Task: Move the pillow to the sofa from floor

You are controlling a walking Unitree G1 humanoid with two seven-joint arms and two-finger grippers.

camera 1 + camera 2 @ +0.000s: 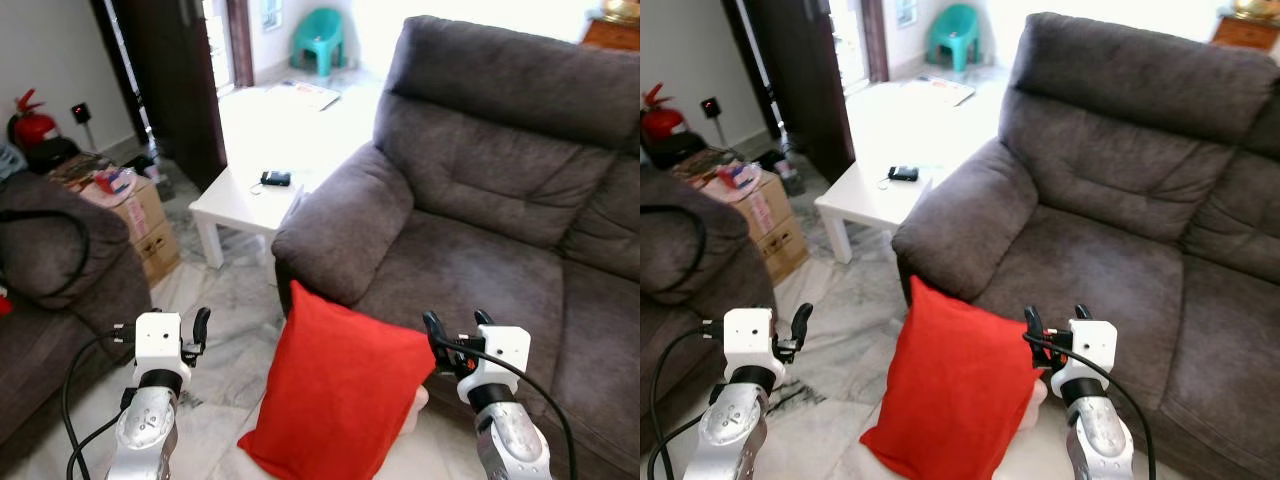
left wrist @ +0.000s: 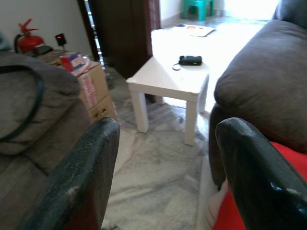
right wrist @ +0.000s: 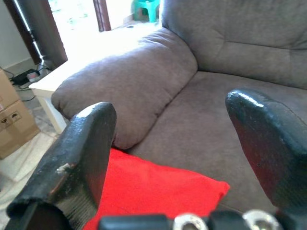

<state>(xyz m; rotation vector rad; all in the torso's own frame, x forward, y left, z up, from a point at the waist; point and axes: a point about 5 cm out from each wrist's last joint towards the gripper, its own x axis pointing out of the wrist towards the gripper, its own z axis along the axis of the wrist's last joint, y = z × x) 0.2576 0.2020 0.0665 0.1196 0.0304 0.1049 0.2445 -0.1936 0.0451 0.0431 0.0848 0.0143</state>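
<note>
Status: the transfer is not yet made. The red pillow (image 1: 335, 395) stands on edge on the marble floor (image 1: 215, 375), propped against the front of the grey sofa (image 1: 480, 250) just below its armrest (image 1: 345, 225). Nothing of the pillow rests on the seat cushion (image 1: 470, 285). Judged from this, the approach is still under way, while the grasp, the lift and the placing on the seat all remain.

Grippers: the left gripper (image 1: 198, 330) is raised beside the pillow's left edge, apart from it, over bare floor. Its fingers (image 2: 84, 177) are spread wide with nothing between them. The right gripper (image 1: 455, 335) sits at the pillow's upper right corner, very close to the fabric. Whether it touches cannot be settled from the head views. Its wrist camera shows both fingers (image 3: 79, 158) parted wide, the red fabric lying below them and not clamped. Neither gripper holds anything.

Condition of the pillow: plain bright red cover, roughly square, plump, tilted with one corner uppermost and one corner down on the floor. The surface is smooth with shallow creases. It appears soft and likely to fold if pinched at a single corner. A pale object (image 1: 418, 408) shows at its lower right edge, too hidden to identify.

Surroundings: a white side table (image 1: 250, 200) with a small dark device (image 1: 275, 179) stands beyond the armrest, well apart from the pillow.
</note>
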